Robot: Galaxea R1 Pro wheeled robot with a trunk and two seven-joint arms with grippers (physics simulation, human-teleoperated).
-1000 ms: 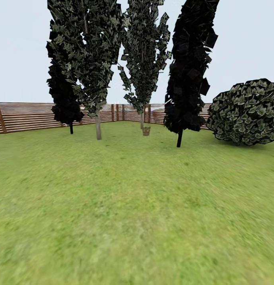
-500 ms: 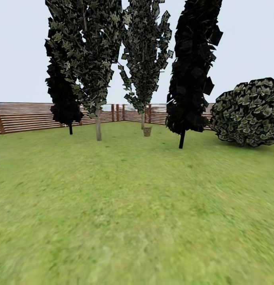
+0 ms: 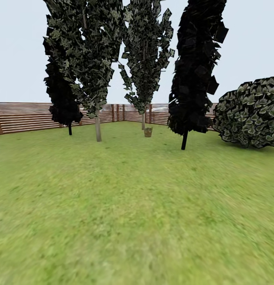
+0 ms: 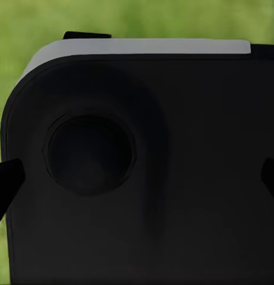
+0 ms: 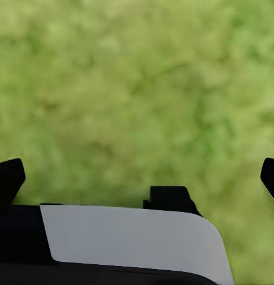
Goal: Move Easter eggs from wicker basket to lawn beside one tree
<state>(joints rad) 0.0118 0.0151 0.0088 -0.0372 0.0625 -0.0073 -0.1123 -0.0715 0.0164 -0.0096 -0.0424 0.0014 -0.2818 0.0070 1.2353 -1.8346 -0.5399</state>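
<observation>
The wicker basket (image 3: 148, 132) stands small and far off on the lawn (image 3: 129, 206), just in front of a tree (image 3: 143, 121) with a slim pale trunk. A second pale-trunked tree (image 3: 98, 127) rises to the basket's left. The Easter eggs are hidden at this distance. In the left wrist view my left gripper (image 4: 137, 181) is open, its dark fingertips (image 4: 6, 181) at the picture's two sides over a black and white part of the robot. My right gripper (image 5: 137, 175) is open too, with grass between its fingertips (image 5: 8, 178).
Two narrow black conifers (image 3: 184, 138) (image 3: 69, 128) flank the pale-trunked trees. A large round bush (image 3: 250, 114) sits at the right. A brown slat fence (image 3: 26, 116) closes off the garden behind. Open grass stretches from me to the trees.
The whole head view has shifted: trees, bush and basket look slightly larger, and the bush and basket sit a little further right, so the camera has moved toward them. Nothing else has visibly changed.
</observation>
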